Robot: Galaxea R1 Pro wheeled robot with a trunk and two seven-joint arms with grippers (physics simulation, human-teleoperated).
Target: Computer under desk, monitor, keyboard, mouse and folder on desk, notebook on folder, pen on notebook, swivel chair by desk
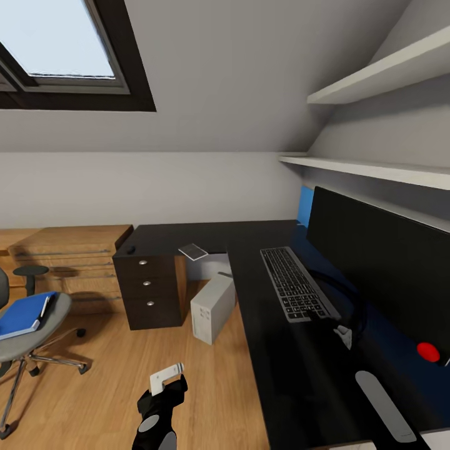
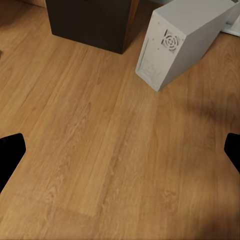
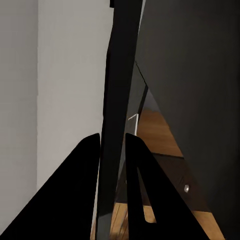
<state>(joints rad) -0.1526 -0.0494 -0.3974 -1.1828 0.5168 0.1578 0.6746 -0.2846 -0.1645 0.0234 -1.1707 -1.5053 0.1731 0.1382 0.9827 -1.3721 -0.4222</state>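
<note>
right gripper (image 3: 111,150) i've got clamped on the keyboard (image 1: 381,262) edge, fingers hugging the thin black panel. left gripper (image 2: 120,150) spread wide over floor nr the computer (image 2: 180,40).

Soft, even daylight from the skylight (image 1: 59,40); sharp renders, faint shadows.

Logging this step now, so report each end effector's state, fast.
Left end effector: open, empty, above the wooden floor.
Right end effector: fingers closed on the keyboard, gripping its thin edge.
</note>
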